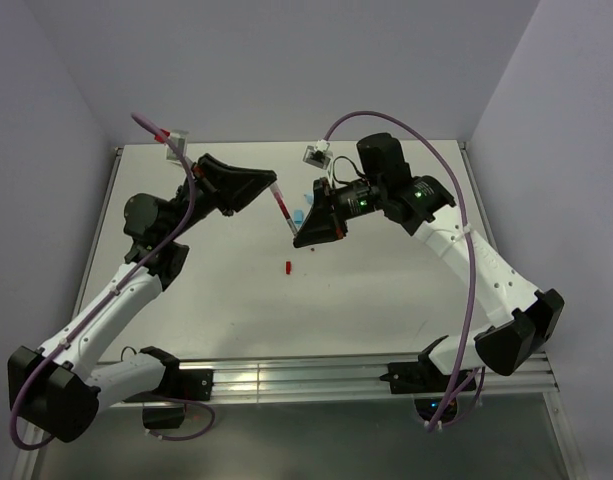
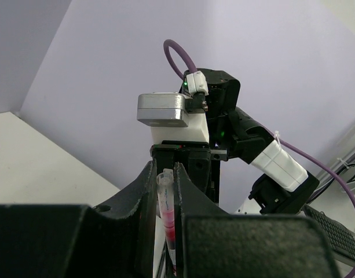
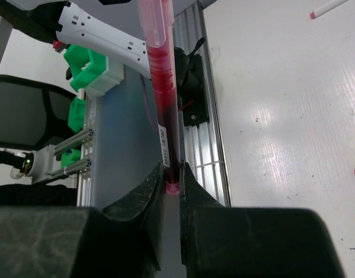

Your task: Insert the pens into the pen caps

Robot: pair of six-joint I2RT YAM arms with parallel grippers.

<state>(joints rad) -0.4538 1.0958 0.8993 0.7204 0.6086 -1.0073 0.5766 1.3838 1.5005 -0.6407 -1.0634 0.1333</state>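
Top external: left gripper (image 1: 271, 188) and right gripper (image 1: 297, 240) meet tip to tip above mid-table with one pen (image 1: 283, 212) bridging them clear of the surface. A red cap (image 1: 288, 267) and a light blue cap (image 1: 299, 216) lie loose on the table (image 1: 386, 290), so the task is judged barely begun. Left wrist: jaws clamped tight on the round, clear, red-inked barrel, which stands upright between matte black fingers (image 2: 147, 191). Right wrist: jaws pinched to a sliver on the pen's lower tip, where a pinkish translucent piece sits (cap or not, cannot tell); a second pen (image 3: 329, 6), white with a red end, lies well apart on the glossy tabletop.
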